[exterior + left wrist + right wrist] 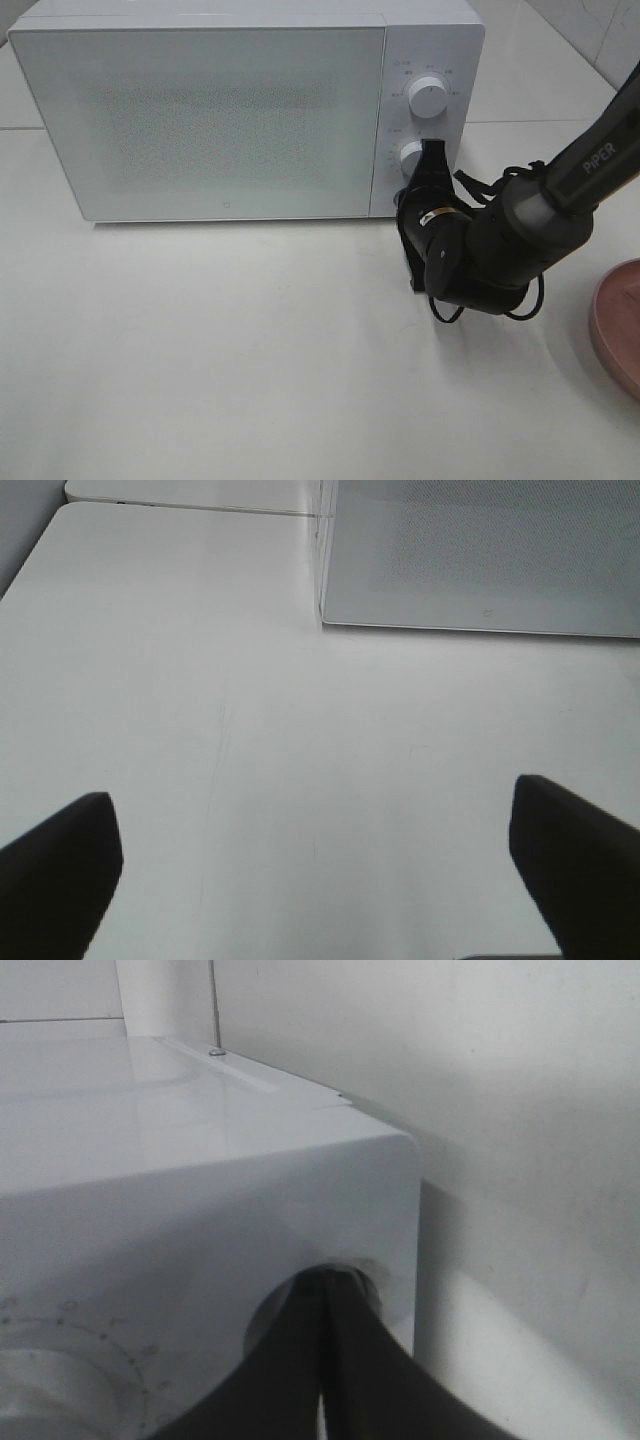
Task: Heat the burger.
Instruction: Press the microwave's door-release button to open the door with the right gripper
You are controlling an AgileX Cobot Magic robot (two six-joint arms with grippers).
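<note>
- Left gripper (315,810): it hangs over the bare table (250,350) in front of the microwave (430,35), off its door-side corner. The jaws stand wide apart with nothing between them. Judgement: it is parked clear so that the other arm can work at the controls.
- Pink plate (618,325): it lies on the table in front of the microwave and out past its control side, cut by the picture edge. The part that shows carries nothing.
- Right arm (560,190): it reaches in from the control side toward the microwave's front panel. The word "PIPER" reads along its link.
- Right gripper (431,152): its tips sit at the lower knob (410,157). In the right wrist view the fingers (290,1360) lie almost together, with only a thin slit between them. Whether they pinch any part of the knob cannot be told. Judgement: this pose suits working the lower knob.
- Upper knob (430,95): it sits above the lower one, untouched. The dial markings around both knobs are too small to read.
- Door (200,120): it is shut. A small mark low on its middle is illegible.
- The burger: it shows in no view. Judgement: with the door shut and the plate bare, whether it is inside the microwave cannot be told, as the speckled panel hides the cavity.
</note>
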